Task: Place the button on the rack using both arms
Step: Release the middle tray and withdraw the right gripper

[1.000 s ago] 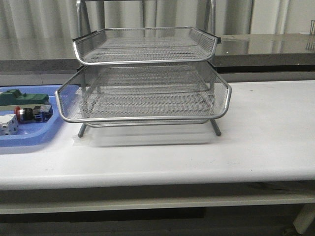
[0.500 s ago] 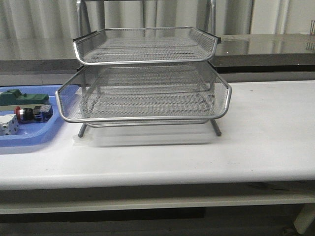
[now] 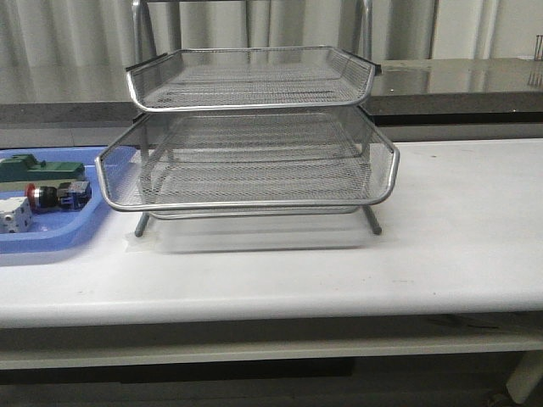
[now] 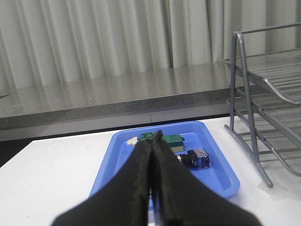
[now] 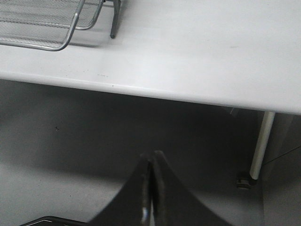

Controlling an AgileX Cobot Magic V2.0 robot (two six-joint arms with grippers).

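Left end effector (image 4: 151, 141) closed, empty; button (image 3: 56, 196) w/o legible label.

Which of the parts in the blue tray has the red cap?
The button, lying on its side between the green block and the white cube. Its red cap faces left, with a blue block at its other end.

right gripper (image 5: 151, 157) fingers pressed together below the table (image 5: 197, 52) edge, rack (image 5: 42, 23) corner on the tabletop
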